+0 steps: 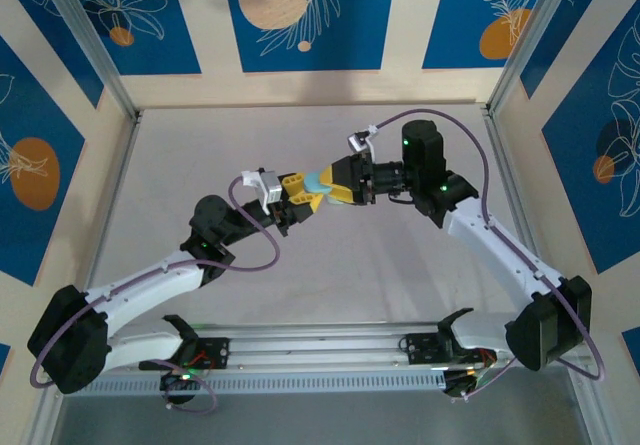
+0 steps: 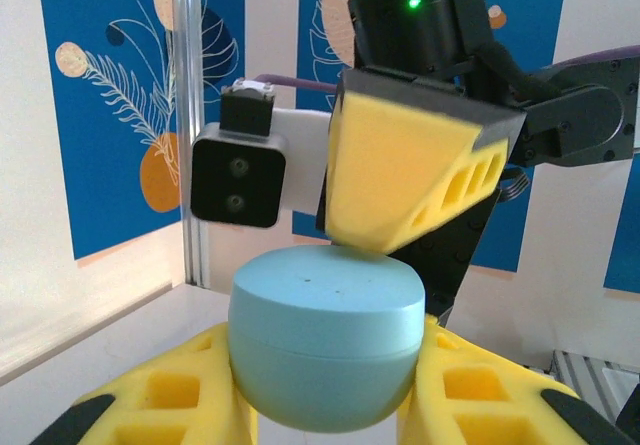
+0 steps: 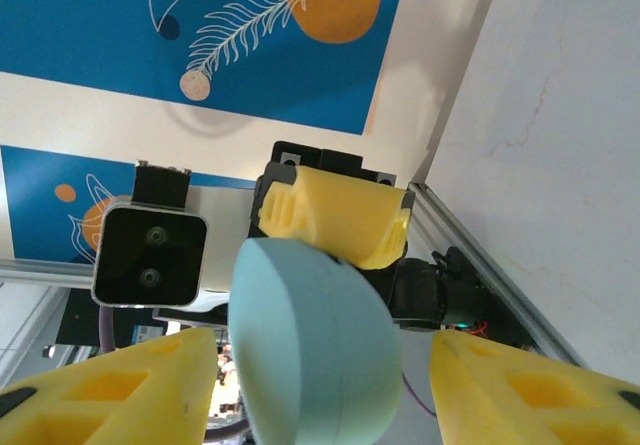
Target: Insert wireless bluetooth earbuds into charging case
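— Any lettering to log?
— None I can read. The pale blue case (image 2: 325, 350) in front of me has a plain shell with a few tiny specks on top. The blue wall panels (image 1: 300, 15) carry leaf and circle drawings, no words.
— Marks on the hardware?
— The black camera housing (image 2: 238, 177) shows two lenses and no label. Small green lights glow on the right arm (image 2: 450, 40), with no figure beside them.

The counter (image 1: 300, 295) is a flat, matte, pale grey surface. A slotted aluminium mounting rail (image 1: 320, 350) lies along its near edge, carrying both arm bases.
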Robot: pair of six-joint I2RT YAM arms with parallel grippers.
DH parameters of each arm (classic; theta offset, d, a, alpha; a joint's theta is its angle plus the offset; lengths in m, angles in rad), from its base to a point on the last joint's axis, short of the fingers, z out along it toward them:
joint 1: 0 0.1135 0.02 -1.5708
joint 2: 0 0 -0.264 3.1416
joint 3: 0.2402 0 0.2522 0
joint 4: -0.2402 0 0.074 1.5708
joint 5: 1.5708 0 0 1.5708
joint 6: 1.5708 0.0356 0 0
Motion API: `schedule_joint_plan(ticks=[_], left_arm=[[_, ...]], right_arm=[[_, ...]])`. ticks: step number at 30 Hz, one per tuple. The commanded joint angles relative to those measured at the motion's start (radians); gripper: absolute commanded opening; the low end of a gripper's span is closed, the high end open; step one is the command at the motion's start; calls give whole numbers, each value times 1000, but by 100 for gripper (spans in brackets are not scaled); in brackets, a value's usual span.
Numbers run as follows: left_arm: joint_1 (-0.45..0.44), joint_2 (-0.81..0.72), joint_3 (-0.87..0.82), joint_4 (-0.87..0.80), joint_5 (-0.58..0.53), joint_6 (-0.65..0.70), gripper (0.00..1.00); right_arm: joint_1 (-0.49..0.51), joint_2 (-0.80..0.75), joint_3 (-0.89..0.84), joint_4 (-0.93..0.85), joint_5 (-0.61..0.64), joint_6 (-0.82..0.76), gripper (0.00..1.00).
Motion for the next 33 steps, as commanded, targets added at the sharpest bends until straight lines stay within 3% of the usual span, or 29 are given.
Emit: schedule_joint_plan(ticks=[1,6,10,14,21,25,33], left_arm=[[-12,-5,23,48,30,-9,27],[-11,-6,22,44,37,-8,28],[-12,-6,28,26,38,-3,29],[-12,-21,35,-55,8,22,34],[-11,-57,103,-343,3,110,57],[-12,-82,97,-375,-36,107,71],[-11,-140,116,-496,-202,73,76]], right_arm=[[8,15,38,-6,-44,3,53],[9,21,39,-14,-46,-2,50],[7,19,39,-16,-45,-7,37],[1,9,34,-17,-34,-13,29],[-13,-29,12,-17,27,-28,24],[-32,-51,-9,-17,72,-22,23],[-83,-150,-65,-130,282,-129,22]])
